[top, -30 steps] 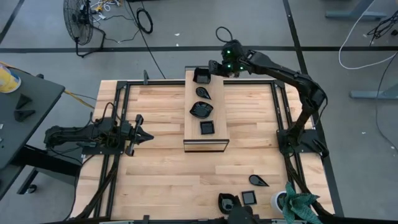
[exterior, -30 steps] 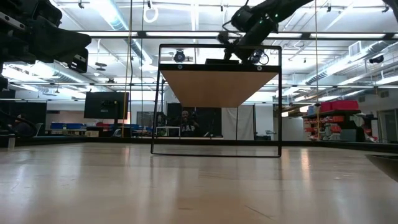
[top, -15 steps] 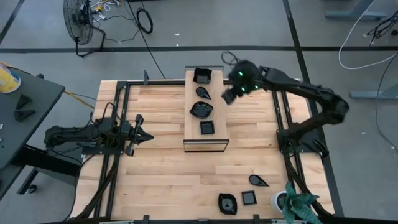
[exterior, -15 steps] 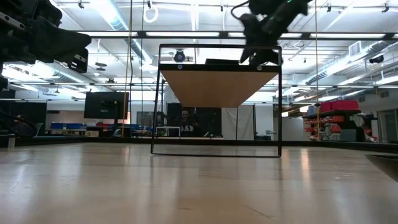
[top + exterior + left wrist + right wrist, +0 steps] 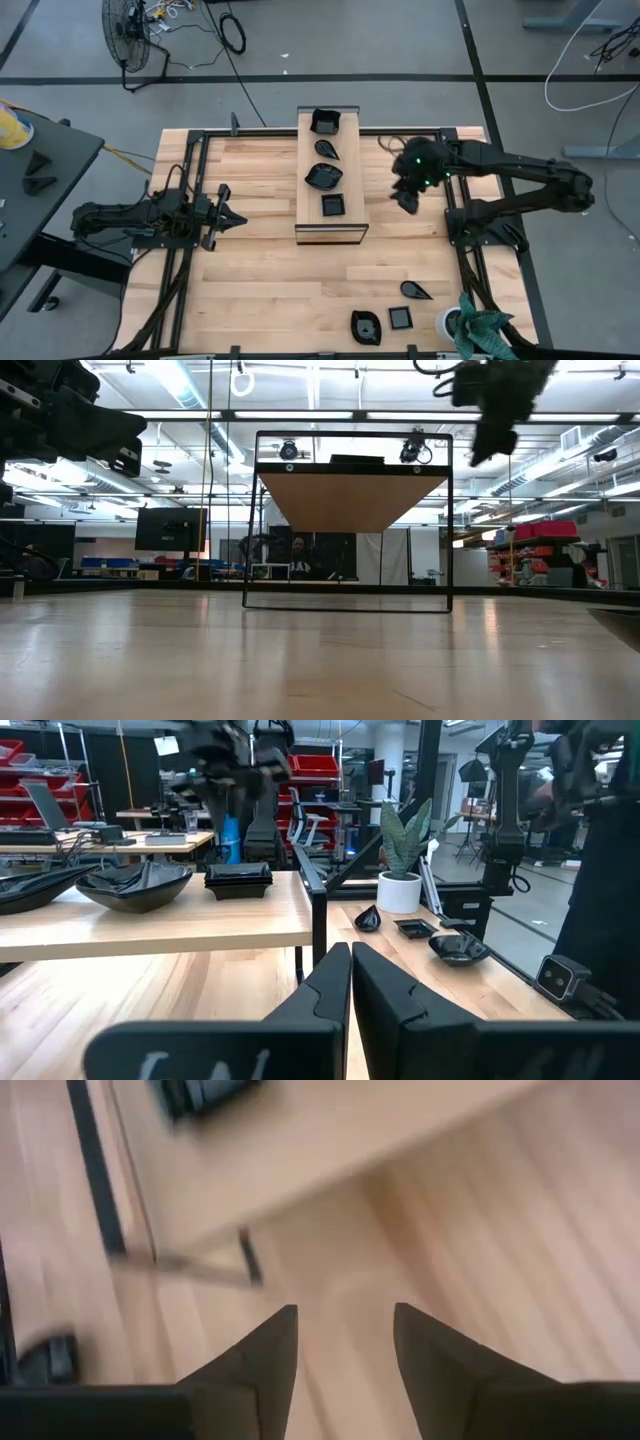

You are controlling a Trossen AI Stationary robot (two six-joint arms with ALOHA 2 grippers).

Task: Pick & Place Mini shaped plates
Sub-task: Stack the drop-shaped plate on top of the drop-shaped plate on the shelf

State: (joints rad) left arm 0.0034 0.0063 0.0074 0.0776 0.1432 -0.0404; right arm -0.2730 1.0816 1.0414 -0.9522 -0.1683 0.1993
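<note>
The right claw (image 5: pixel 408 198) hangs empty with fingers apart over the table (image 5: pixel 400 262), just beside the raised board's (image 5: pixel 304 205) right edge; four black plates (image 5: pixel 323 176) sit on that board, three more (image 5: pixel 400 317) near the table's front edge; left claw (image 5: pixel 222 216) shut near the left edge

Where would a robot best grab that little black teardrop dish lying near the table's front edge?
Probably across the raised rim of the glossy black teardrop dish at its narrower end, coming straight down. It lies flat on the table, leaving only the rim to pinch.

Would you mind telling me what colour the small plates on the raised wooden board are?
Glossy black: the small plates on the light wooden board show best in the high view.
</note>
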